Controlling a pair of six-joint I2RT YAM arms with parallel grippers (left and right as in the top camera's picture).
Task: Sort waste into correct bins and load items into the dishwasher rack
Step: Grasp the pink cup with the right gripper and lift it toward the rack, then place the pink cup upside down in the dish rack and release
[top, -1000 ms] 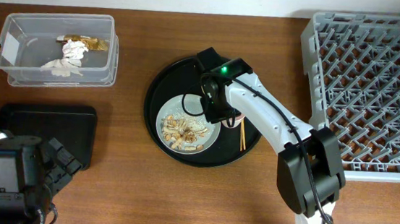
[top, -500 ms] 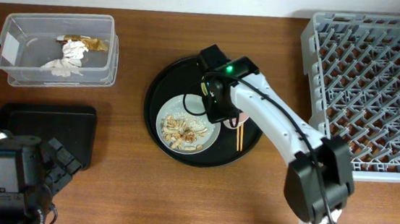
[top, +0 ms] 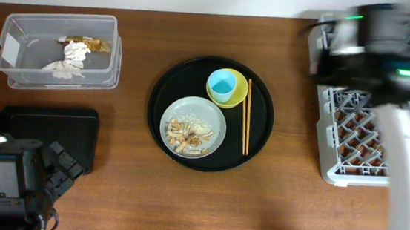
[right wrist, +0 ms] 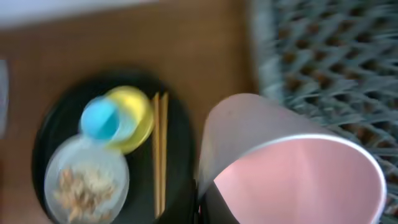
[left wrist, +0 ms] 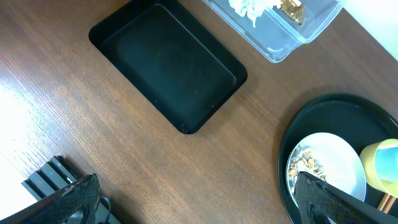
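Observation:
My right gripper (right wrist: 214, 202) is shut on the pale pink cup (right wrist: 292, 168) and holds it on its side at the left edge of the grey dishwasher rack (right wrist: 329, 56). In the overhead view the right arm (top: 345, 45) is blurred over the rack (top: 359, 136). The light blue cup (top: 223, 84) stands in the yellow bowl (top: 238, 97). The grey-green plate (top: 215, 131) holds food scraps (top: 188, 134). The clear box (top: 17, 46) holds white paper (top: 64, 65) and the gold-brown wrapper (top: 96, 44). The black rectangular tray (top: 47, 135) is empty. My left gripper (left wrist: 199, 199) is open and empty at the lower left.
The bowl, the plate and wooden chopsticks (top: 247, 117) lie on a large round black tray (top: 166, 89) at mid table. The table's far edge runs behind the clear box and the rack.
My right arm has lifted the pink cup off the round tray and swung right to the rack's left edge. The blue cup and the yellow bowl now show. The left arm has not moved.

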